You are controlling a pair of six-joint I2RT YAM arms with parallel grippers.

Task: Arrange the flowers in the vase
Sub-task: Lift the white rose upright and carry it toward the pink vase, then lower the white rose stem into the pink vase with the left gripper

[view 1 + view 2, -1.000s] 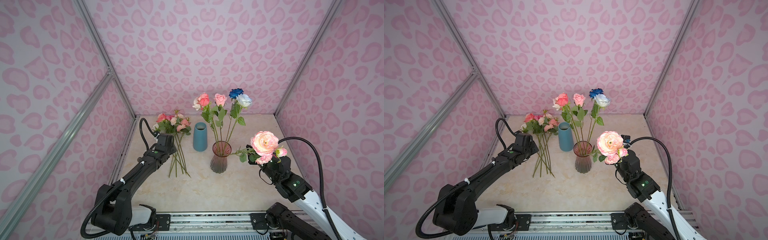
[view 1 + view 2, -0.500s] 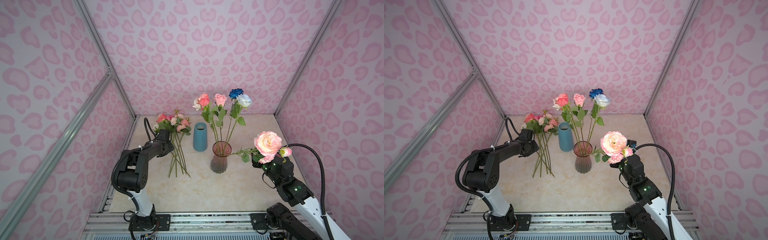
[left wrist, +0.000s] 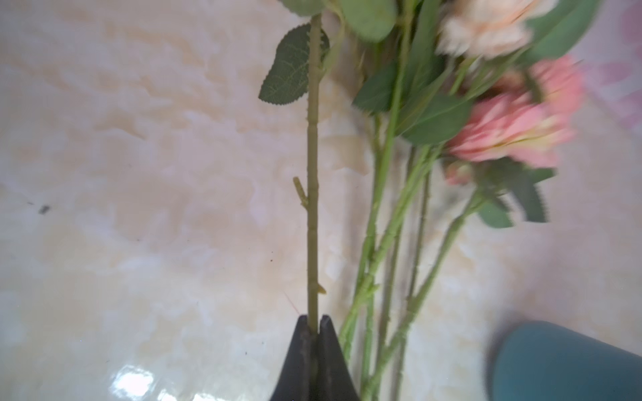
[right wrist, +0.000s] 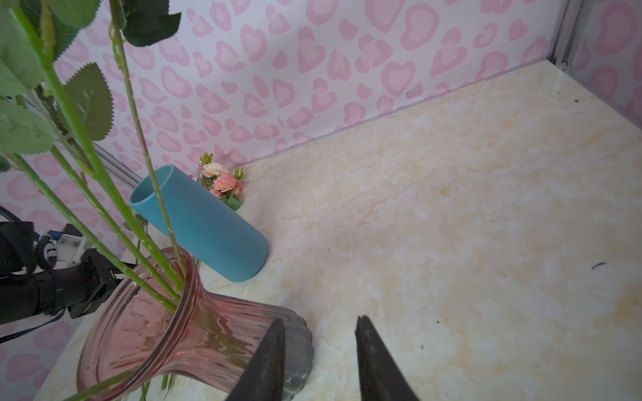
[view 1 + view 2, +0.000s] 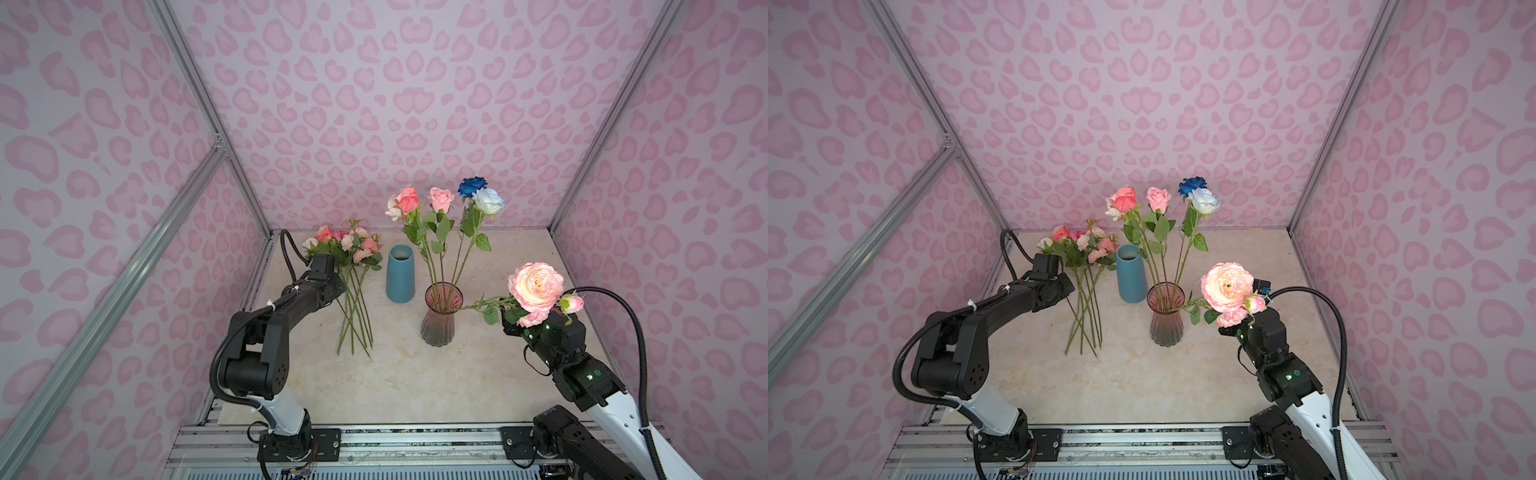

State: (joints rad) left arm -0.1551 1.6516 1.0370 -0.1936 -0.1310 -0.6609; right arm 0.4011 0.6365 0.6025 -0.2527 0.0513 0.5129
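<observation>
The pink glass vase (image 5: 437,328) (image 5: 1166,328) (image 4: 156,340) stands mid-table and holds several flowers (image 5: 440,199) in coral, pink, dark blue and pale blue. More flowers (image 5: 353,249) (image 5: 1084,245) lie in a bunch on the table to its left. My left gripper (image 3: 314,317) (image 5: 338,289) is shut on one stem (image 3: 312,173) of that bunch. A large pink peony (image 5: 534,286) (image 5: 1227,286) leans out of the vase rim, its bloom over my right gripper (image 4: 319,318), which stands open beside the vase with nothing between its fingertips.
A blue cylindrical vase (image 5: 401,274) (image 5: 1131,274) (image 4: 201,225) stands between the flower bunch and the glass vase. Pink patterned walls and metal frame posts close in the marble tabletop (image 5: 415,386) on three sides.
My left gripper has shut on a stem in the bunch, and the left arm's elbow has folded back and up. The right arm and the peony have shifted slightly right.
</observation>
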